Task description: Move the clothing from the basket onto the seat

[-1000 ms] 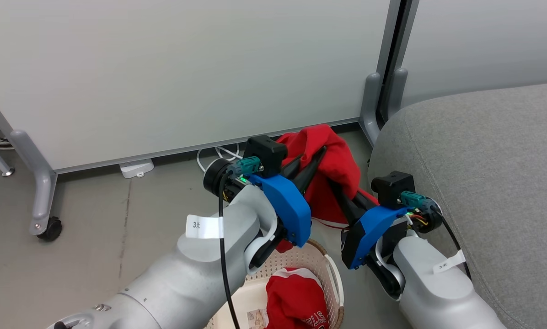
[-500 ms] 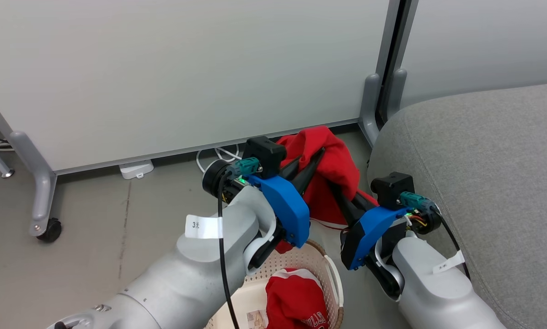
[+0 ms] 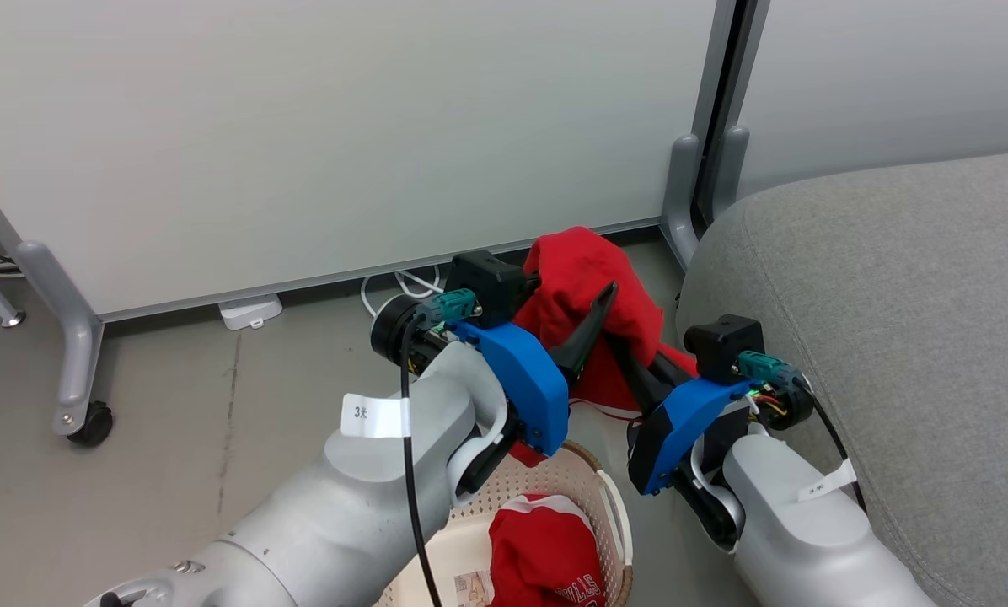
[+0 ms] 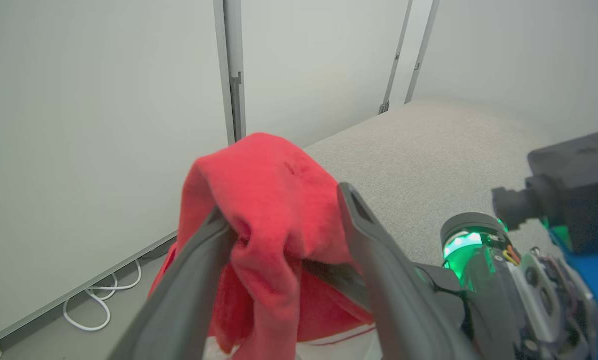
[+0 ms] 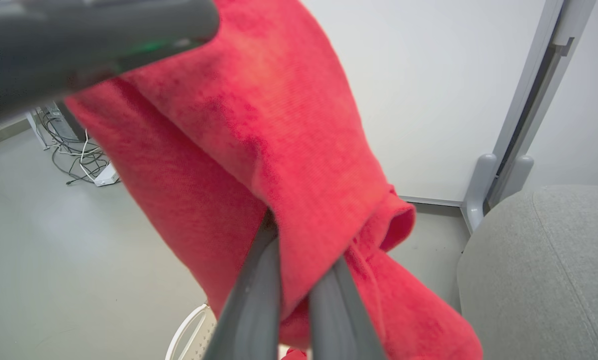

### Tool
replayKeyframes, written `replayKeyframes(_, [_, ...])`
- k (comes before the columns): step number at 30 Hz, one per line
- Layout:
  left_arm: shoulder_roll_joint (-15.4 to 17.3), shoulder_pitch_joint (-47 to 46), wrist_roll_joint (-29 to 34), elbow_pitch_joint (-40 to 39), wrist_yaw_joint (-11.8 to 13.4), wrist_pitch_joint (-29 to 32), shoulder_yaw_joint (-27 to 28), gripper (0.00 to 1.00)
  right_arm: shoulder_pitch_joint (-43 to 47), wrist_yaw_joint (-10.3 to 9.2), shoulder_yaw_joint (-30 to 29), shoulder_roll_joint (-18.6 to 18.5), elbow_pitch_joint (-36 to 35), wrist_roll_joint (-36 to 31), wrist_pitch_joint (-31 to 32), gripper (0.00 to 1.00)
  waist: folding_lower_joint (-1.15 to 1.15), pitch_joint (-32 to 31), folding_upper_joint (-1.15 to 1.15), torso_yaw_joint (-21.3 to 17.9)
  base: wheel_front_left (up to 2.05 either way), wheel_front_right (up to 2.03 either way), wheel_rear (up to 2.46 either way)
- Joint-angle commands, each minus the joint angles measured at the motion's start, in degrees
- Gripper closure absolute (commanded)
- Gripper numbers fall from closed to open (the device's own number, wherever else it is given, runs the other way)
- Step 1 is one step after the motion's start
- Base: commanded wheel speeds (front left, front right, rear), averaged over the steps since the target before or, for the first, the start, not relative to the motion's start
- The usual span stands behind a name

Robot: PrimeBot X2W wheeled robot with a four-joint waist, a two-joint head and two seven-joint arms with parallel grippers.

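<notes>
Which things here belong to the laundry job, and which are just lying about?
Job: lifted red garment, clamped by right pincer, left pincer open around it; second red garment in basket; grey seat.
Lying about: white cable, white plug box, partition panels, caster.

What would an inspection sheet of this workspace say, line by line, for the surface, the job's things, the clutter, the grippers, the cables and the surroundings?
Surface: grey floor; light-grey seat with no clothing on its visible part.
Job's things: lifted red garment held up beside the seat; second red garment lies in the basket.
Clutter: small white box on the floor by the partition.
Grippers: left gripper open, cloth draped between its fingers; right gripper shut on the lifted red garment.
Cables: white cable looped on the floor; black cable along the left forearm.
Surroundings: pale partition panels on grey feet, one castor.
</notes>
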Motion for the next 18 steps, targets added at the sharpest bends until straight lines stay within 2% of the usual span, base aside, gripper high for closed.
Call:
replayKeyframes(1, [0.0, -0.8, 0.2, 0.1, 0.1, -0.3, 0.0, 0.0, -0.6, 0.01, 0.2, -0.2, 0.0, 0.5, -0.4, 1.0, 0.0, 0.0, 0.0, 0.0, 0.0, 0.0, 0.0])
replayKeyframes(10, [0.0, 1.4, 3.0, -0.2, 0.8, -0.4, 1.8, 0.0, -0.8, 0.01, -0.1, -0.2, 0.2, 0.6, -0.6, 1.0, 0.0, 0.1, 0.0, 0.2, 0.0, 0.0, 0.0])
replayKeyframes(18, [3.7, 9.3, 12.0, -6.9, 0.4, -0.4, 11.3, 0.0, 0.3, 0.01, -2.1, -0.2, -0.6, -1.2, -0.7, 1.0, 0.0, 0.8, 0.0, 1.0, 0.0, 0.0, 0.0])
